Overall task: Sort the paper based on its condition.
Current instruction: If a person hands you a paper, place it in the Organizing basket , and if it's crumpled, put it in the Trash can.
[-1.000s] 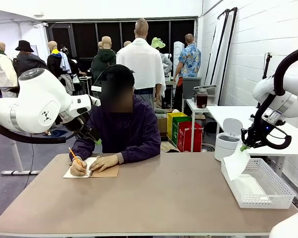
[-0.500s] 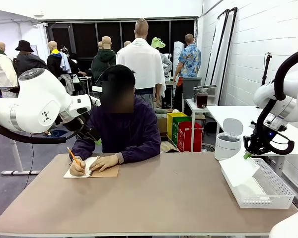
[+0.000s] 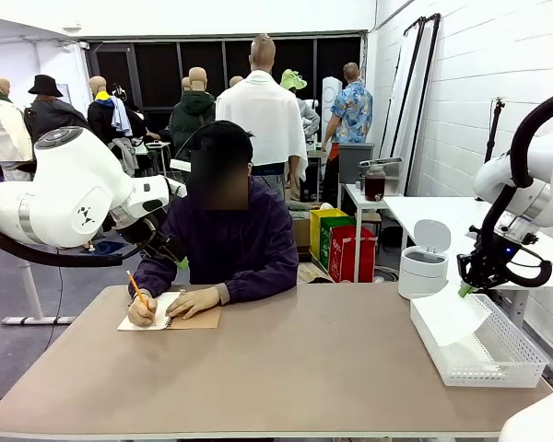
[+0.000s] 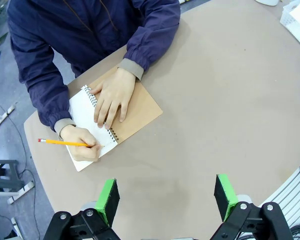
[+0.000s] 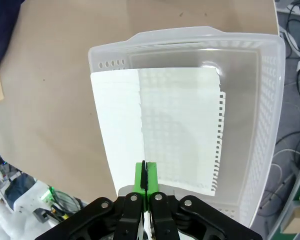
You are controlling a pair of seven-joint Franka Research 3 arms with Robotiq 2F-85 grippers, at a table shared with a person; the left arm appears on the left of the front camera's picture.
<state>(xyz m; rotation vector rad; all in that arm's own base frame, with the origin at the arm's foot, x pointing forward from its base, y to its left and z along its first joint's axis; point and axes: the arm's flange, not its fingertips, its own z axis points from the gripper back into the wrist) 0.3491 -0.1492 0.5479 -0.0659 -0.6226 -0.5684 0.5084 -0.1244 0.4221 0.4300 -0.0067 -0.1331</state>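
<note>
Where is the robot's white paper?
In the front view, the thin white paper sheet hangs from the right gripper's shut jaws over the white plastic basket at the brown table's right edge.

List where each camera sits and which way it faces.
Front: fixed between the arms, facing across the table at the writing person; left arm, right gripper show.
Left wrist: above the table, looking down at the notebook; open left gripper shows.
Right wrist: above the basket, looking down; right gripper shut on the paper.
Shared: front and right wrist show basket, paper.
</note>
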